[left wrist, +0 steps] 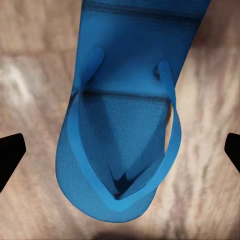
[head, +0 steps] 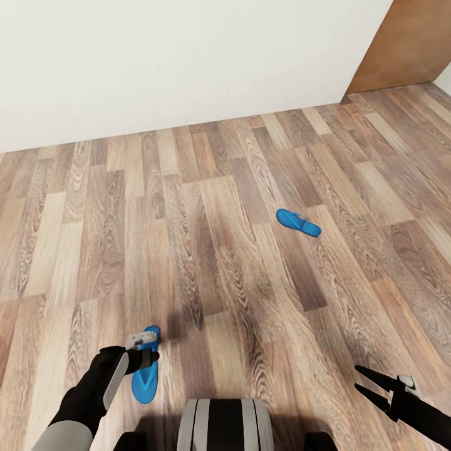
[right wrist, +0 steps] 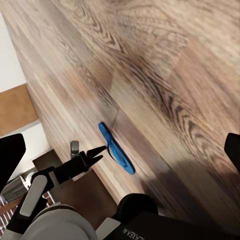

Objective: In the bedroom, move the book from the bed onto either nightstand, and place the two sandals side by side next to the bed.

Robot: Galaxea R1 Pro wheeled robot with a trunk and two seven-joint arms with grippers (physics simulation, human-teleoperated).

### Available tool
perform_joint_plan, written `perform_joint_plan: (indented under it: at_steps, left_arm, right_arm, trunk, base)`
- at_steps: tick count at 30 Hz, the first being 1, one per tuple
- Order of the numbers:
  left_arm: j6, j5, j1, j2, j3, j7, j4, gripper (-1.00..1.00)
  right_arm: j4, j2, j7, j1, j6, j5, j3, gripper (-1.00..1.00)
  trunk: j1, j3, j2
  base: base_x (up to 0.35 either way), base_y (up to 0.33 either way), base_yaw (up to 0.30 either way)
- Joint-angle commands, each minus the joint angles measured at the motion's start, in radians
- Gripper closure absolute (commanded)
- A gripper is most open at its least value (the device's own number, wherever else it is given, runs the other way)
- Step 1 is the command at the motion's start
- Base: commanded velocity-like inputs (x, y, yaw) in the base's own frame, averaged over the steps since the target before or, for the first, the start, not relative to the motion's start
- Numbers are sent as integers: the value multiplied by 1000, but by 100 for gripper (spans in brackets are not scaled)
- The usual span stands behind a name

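Head view looked down on a wood-plank floor of grey-brown boards with strong dark grain, meeting a plain white wall and a light-brown wooden door at the far right corner. The left gripper hung low over the near sandal, a bright blue flat flip-flop lying on the floor just ahead of the robot's base; how wide its fingers stood could not be told from here. The right gripper hovered over bare floor at the right, its two black pointed fingers spread apart and holding nothing. The far sandal lay flat on the boards well apart from the first, out toward the middle of the room.

Left wrist view looked straight down on the near sandal: a smooth rounded sole with a finely woven-looking footbed and thin blue straps meeting in a V at the toe post. The black fingertips stood wide apart at either side of it, clear of the sole and touching nothing.

Right wrist view showed the near sandal from the side, thin and flat on the glossy planks, with the left gripper right at it, the fingers slightly parted.
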Motion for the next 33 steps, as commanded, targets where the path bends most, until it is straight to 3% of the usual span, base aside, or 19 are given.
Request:
perform_joint_plan:
  at_steps: [1,28,33]
  left_arm:
    - [5,9,0,0,1,3,-1,-100]
    - [6,13,0,-2,1,3,-2,-100]
    - [6,13,0,-2,0,3,-1,-100]
  right_arm:
    - [0,0,1,0,5,-2,0,-100]
    - [0,0,1,0,5,-2,0,-100]
    - [0,0,2,0,5,-2,0,-100]
  trunk:
    - [0,-1,0]
    - [0,-4,0]
    - [3,-24,-2]
  base:
    - [23,16,0]
    - [2,1,0]
    - [0,0,0]
